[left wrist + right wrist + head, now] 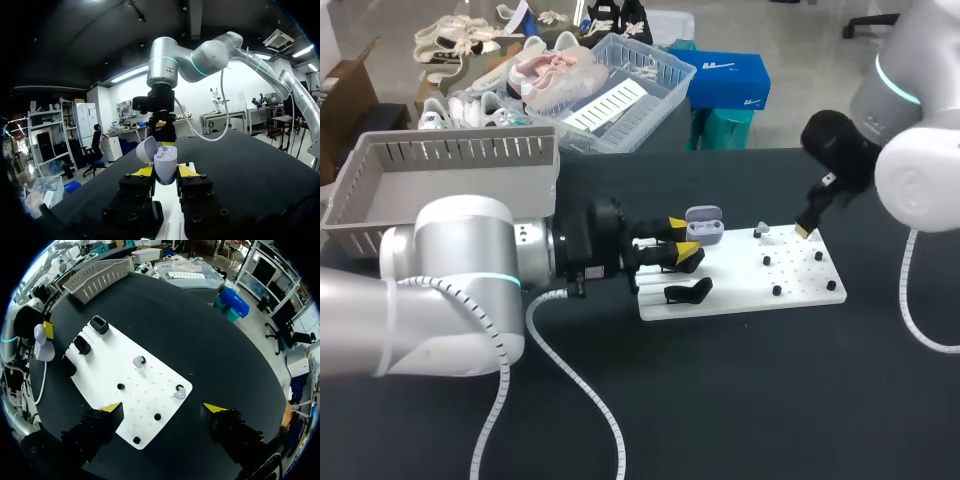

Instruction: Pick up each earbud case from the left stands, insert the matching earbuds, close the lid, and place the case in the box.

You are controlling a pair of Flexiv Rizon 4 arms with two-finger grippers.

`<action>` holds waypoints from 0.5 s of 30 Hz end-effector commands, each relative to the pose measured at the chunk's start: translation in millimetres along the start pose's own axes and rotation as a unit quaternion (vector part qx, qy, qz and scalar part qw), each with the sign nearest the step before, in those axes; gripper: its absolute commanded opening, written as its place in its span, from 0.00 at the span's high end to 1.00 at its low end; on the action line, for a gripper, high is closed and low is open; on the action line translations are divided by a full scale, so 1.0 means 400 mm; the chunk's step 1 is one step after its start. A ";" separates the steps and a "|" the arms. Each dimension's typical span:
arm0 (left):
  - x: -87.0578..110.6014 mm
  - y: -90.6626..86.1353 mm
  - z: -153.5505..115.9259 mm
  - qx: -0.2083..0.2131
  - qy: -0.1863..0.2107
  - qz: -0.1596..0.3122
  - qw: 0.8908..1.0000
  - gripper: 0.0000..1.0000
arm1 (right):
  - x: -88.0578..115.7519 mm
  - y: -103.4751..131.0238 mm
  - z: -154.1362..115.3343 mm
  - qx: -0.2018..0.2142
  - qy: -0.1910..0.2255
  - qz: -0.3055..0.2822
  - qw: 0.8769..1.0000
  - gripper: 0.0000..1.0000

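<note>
The black table [770, 400] carries a grey basket [450, 150] at its far left and a white board [740, 290] at centre. The left gripper [165, 171] is clamped on a lavender case [164, 159] with its lid open, at the board's left end near the black stands [688, 292]. The right gripper [162, 407] hangs above the board with its fingers spread wide and empty. Two earbuds [139, 360] lie on the board below it.

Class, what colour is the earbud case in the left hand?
Pale lilac earbud case; left wrist view.

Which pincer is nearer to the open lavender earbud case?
Left. The left pincer is shut on the earbud case, one finger on each side; the right pincer hangs open above the far end of the white board.
</note>
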State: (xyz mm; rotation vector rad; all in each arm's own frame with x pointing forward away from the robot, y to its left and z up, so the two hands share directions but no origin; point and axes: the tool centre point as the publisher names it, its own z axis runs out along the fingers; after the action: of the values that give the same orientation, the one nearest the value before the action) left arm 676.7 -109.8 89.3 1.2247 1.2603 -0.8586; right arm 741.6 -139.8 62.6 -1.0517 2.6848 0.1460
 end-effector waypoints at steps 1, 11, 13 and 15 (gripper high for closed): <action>-0.002 -0.008 0.001 -0.010 0.000 0.001 1.000 1.00 | -0.004 -0.002 0.018 -0.015 0.004 0.000 1.000 0.00; -0.002 -0.008 0.001 -0.010 0.000 0.001 1.000 1.00 | 0.017 -0.001 0.037 -0.023 0.008 0.010 1.000 0.00; -0.002 -0.008 0.001 -0.010 0.000 0.001 1.000 1.00 | 0.020 -0.003 0.040 -0.025 0.009 0.011 1.000 0.06; -0.002 -0.008 0.001 -0.010 0.000 0.001 1.000 1.00 | 0.021 -0.006 0.042 -0.025 0.009 0.013 1.000 0.20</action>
State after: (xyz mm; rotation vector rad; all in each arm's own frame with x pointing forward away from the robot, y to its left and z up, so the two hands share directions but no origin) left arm 676.0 -110.1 89.5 1.2182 1.2623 -0.8520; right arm 740.2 -142.7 45.2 -1.0376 2.7277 0.2085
